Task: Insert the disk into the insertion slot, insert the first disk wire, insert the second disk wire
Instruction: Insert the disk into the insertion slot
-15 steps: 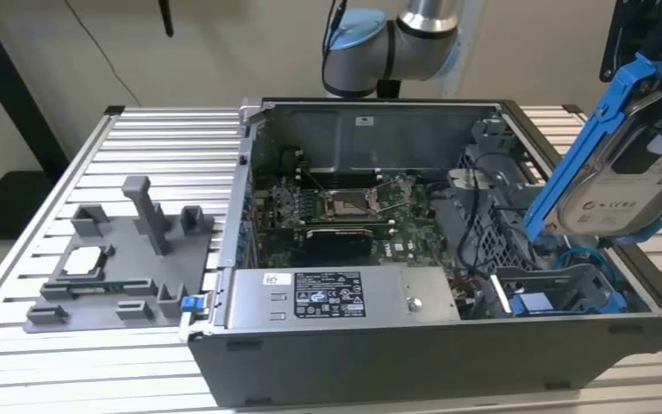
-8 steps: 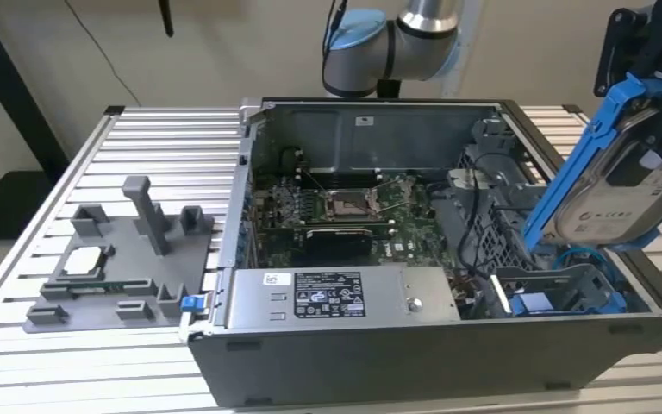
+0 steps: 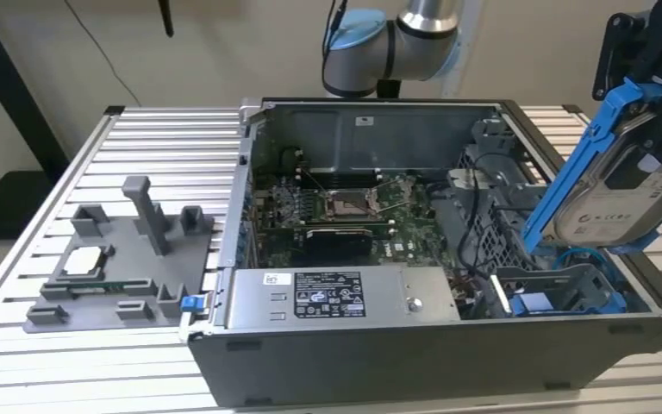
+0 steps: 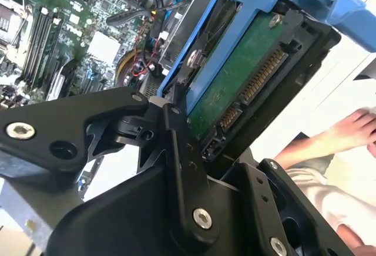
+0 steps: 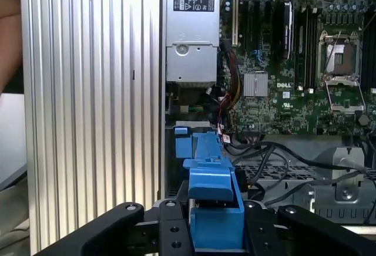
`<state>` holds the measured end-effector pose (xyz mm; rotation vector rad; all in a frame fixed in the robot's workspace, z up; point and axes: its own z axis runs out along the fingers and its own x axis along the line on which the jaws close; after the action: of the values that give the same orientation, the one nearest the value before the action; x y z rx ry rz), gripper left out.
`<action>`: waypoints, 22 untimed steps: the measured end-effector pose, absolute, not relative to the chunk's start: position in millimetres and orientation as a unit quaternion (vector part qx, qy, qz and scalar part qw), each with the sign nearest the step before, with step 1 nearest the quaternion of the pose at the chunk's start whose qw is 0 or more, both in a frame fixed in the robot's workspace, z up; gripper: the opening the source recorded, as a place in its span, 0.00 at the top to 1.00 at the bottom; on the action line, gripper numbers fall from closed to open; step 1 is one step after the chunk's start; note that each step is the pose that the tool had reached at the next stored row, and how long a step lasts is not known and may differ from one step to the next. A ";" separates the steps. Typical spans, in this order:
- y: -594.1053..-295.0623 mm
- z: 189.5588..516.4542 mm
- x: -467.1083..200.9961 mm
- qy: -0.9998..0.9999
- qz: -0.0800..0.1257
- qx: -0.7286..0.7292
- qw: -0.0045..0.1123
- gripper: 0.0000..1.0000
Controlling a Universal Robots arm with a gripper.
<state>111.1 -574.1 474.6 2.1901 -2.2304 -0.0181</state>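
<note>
White printed label on the disk [image 3: 624, 203], another on the silver power-supply box [image 3: 343, 297]. Gripper [image 5: 216, 229] clamped narrow on the disk, holding it tilted just above the insertion slot [image 3: 555, 285] at the exterior view's right, not yet in it.

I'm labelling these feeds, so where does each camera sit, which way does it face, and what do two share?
Exterior view: off the arm, looking down into the open case; shows the arm and the gripper holding the disk.
First wrist view: on the wrist, facing past gripper and disk onto the motherboard.
Second wrist view: on the wrist, facing the disk's circuit side; gripper and a person's hand show.
Both wrist views share gripper, disk, motherboard.
</note>
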 end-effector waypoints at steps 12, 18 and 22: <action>-574.0 461.4 111.1 -0.713 -0.006 0.701 0.008 1.00; -574.1 451.7 111.1 -0.714 -0.006 0.700 0.007 1.00; -574.2 446.5 111.1 -0.714 -0.006 0.700 0.007 1.00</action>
<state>111.1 -574.2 446.5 2.1883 -2.2336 -0.0186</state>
